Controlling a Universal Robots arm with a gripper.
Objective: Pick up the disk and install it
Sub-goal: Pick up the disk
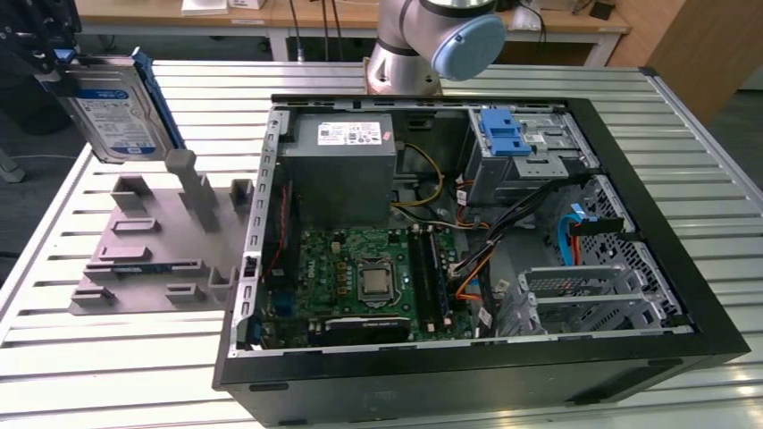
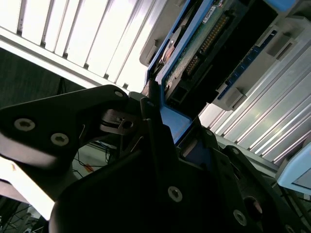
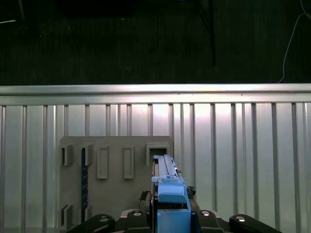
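The disk [image 1: 113, 112], a silver hard drive with a white-and-blue label and a blue rail frame, hangs upright in the air at the exterior view's far left. It is above the grey holder plate [image 1: 143, 246] and clear of it. My gripper [image 1: 62, 64] is shut on the disk's upper end. In the first wrist view the disk [image 3: 167, 189] is seen edge-on between the gripper's black fingers [image 3: 133, 216], with the holder plate [image 3: 114, 179] below. The second wrist view shows the disk's green circuit-board side [image 2: 204, 43] and the blue rail [image 2: 170, 121] clamped in the gripper.
The open black computer case [image 1: 667, 295] lies on the slatted metal table [image 1: 96, 357]. Inside it are a grey power supply box [image 1: 346, 170], a green motherboard [image 1: 370, 277], a drive bay with a bare blue latch [image 1: 506, 134] and loose cables. The arm's base [image 1: 417, 45] stands behind the case.
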